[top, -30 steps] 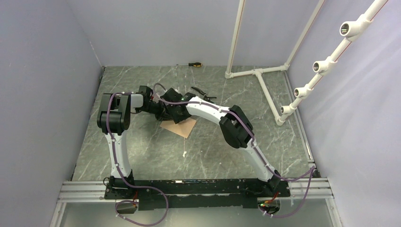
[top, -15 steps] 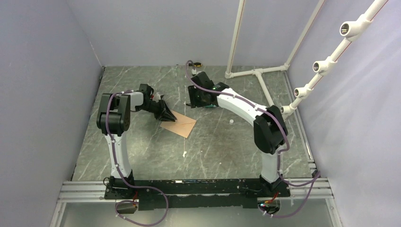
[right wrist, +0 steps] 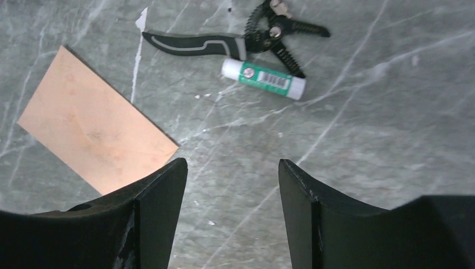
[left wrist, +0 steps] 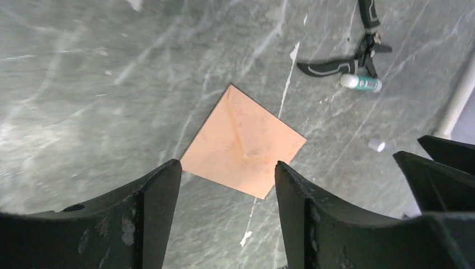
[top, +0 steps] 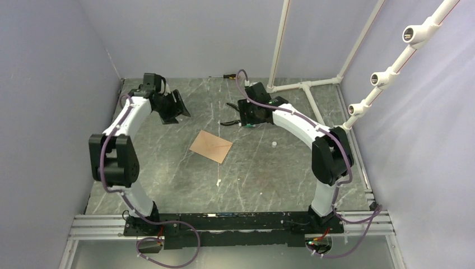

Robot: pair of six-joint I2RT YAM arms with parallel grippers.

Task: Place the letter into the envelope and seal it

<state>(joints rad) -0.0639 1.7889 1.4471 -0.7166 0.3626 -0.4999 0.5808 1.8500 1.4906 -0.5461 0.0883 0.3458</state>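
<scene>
Top external cam: kraft-brown paper envelope [top: 211, 146] w/ pointed flap lies flat on the grey-green marbled tabletop [top: 168, 179], roughly btwn my two grippers and touching neither. L gripper [top: 175, 107] hangs above the table, jaws apart, nothing btwn them. On left wrist cam the envelope sits just ahead of the jaw gap, creases meeting near its middle, flap folded down as far as I can tell. R gripper [top: 245, 117] also has its jaws apart & empty. On right wrist cam the envelope is ahead & off past the finger on the view's left. Black-handled pliers [right wrist: 246, 39] & a white glue stick w/ green label [right wrist: 263, 78] lie straight ahead of the gap, seemingly touching. Small white cap [left wrist: 376, 145] sits out past the L jaws, on the view's right.
</scene>
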